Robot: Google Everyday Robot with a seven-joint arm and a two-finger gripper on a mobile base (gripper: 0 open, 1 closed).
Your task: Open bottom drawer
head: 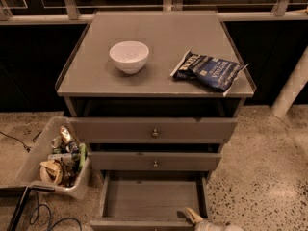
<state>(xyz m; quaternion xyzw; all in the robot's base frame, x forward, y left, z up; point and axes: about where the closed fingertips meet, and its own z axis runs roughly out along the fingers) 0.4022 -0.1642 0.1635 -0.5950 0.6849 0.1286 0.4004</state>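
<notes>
At the bottom centre of the frame, the bottom drawer (151, 198) is seen pulled out, its grey inside shown. At its front edge, lower right, the gripper (193, 216) is placed; its grip cannot be judged.

Only a small bit of the robot shows: its gripper (193, 215), at the near edge on the right. It has a pale tan, pointed tip. Right behind it is a smooth round white part (219, 226).
</notes>
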